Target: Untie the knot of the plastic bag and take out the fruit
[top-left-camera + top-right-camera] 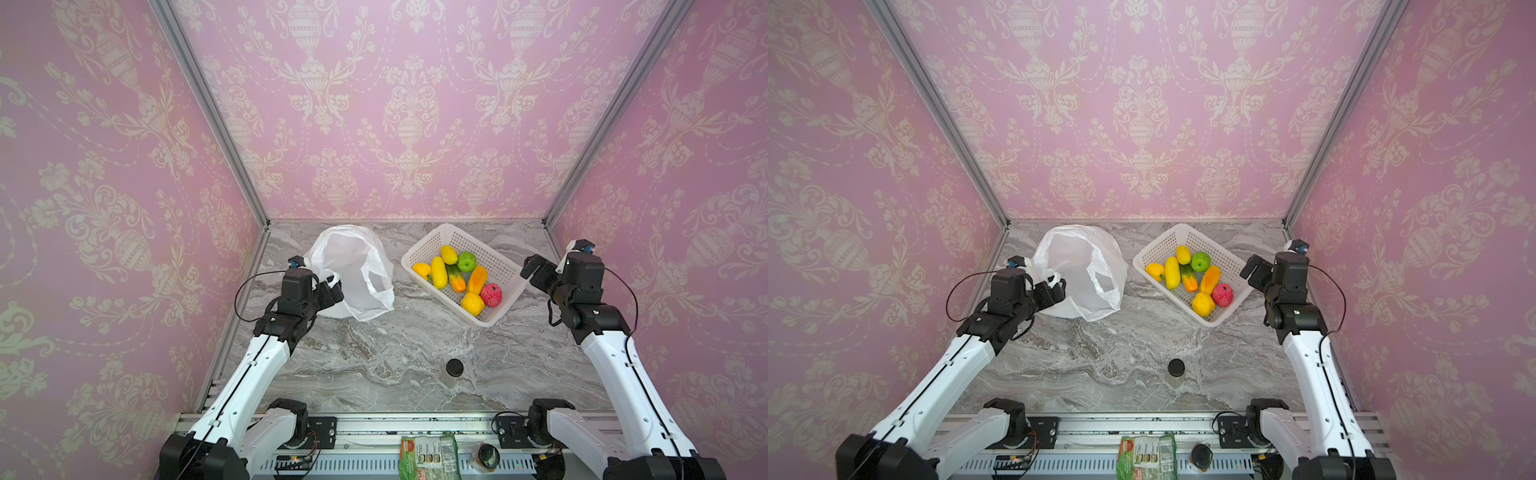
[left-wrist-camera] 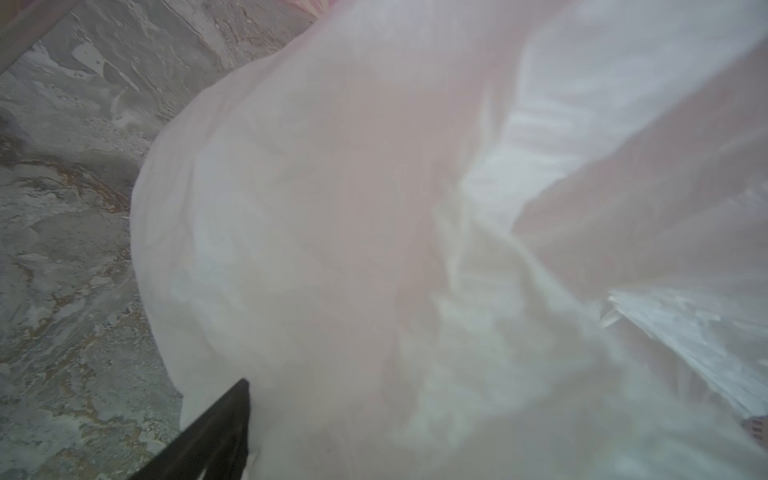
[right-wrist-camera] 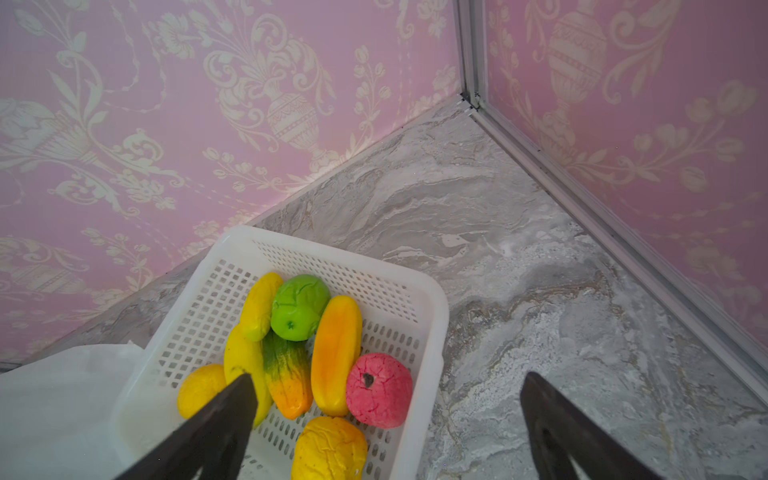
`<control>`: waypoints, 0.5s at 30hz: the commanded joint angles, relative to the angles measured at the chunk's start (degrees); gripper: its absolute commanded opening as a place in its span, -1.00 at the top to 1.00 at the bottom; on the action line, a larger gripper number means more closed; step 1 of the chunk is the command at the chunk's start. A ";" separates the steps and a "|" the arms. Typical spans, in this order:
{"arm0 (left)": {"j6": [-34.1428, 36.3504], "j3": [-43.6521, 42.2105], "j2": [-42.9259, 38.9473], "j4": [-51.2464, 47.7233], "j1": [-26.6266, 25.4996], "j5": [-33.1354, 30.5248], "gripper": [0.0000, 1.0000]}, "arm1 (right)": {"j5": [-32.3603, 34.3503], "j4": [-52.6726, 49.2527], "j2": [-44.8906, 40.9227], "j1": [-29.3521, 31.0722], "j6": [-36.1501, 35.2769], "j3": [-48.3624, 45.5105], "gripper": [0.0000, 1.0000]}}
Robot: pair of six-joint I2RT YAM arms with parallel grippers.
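The grey marble tabletop point(image 1: 374, 345) was enclosed by pink patterned walls point(image 1: 411, 104). In both top views the plastic bag point(image 1: 353, 266) lay left of centre, mouth open. The left gripper point(image 1: 332, 291) stood spread against its lower-left edge, touching the film. The fruit point(image 1: 457, 278), eight pieces, sat in the white perforated basket point(image 1: 424, 245) right of centre. The right gripper point(image 1: 530, 268) hovered spread and empty at the basket's right.
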 commanded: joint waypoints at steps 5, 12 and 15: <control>-0.88 6.82 14.49 4.12 0.15 8.40 -0.98 | 1.38 27.47 -0.42 -0.55 -4.36 -16.94 -1.00; 1.03 23.75 32.94 -5.54 0.12 12.28 -0.98 | 4.77 30.63 7.60 -0.71 -5.01 -16.93 -1.00; 1.16 28.04 34.67 -12.51 -0.05 8.47 -0.98 | 5.23 32.49 7.17 -0.73 -5.60 -17.94 -1.00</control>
